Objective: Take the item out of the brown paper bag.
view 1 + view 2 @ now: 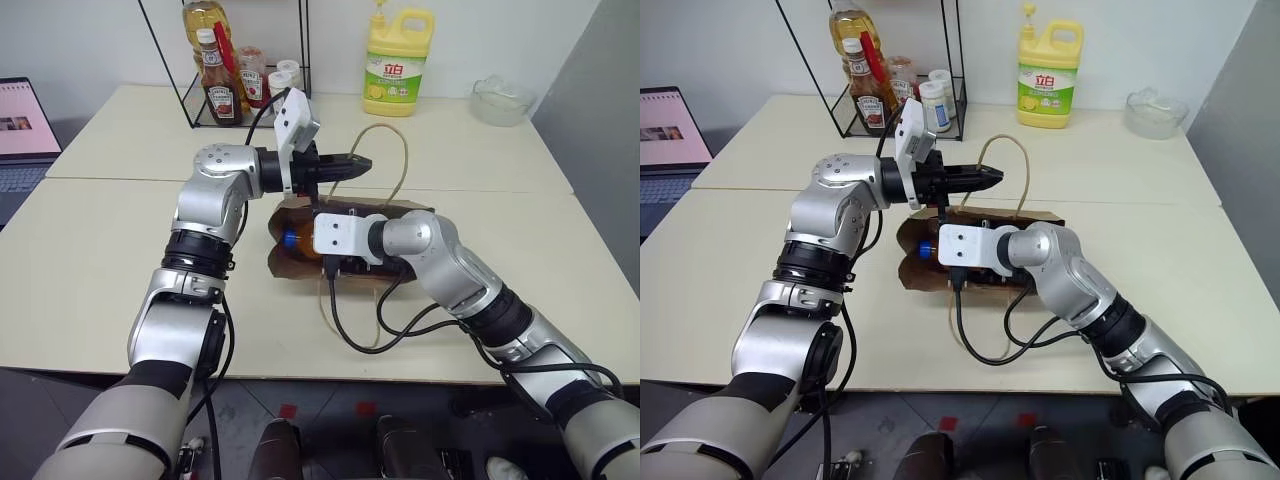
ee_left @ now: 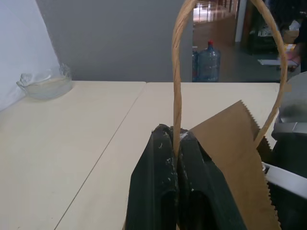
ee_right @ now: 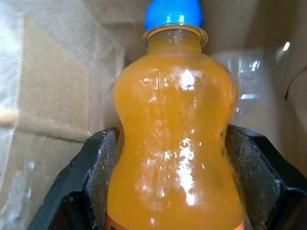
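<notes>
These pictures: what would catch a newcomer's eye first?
The orange bottle with its blue cap, clamped between the right gripper fingers inside the brown paper bag lying mid-table. Above it, the left gripper pinches one bag handle, lifting it.

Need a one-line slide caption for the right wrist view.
Right gripper clamps the orange bottle inside the brown paper bag, blue cap pointing away.

An office-like test room is suggested: pale tables [image 1: 100, 260] are pushed together, a laptop [image 1: 25, 130] is set at one edge, and a water-cooler jug [image 2: 207, 61] is seen beyond.
</notes>
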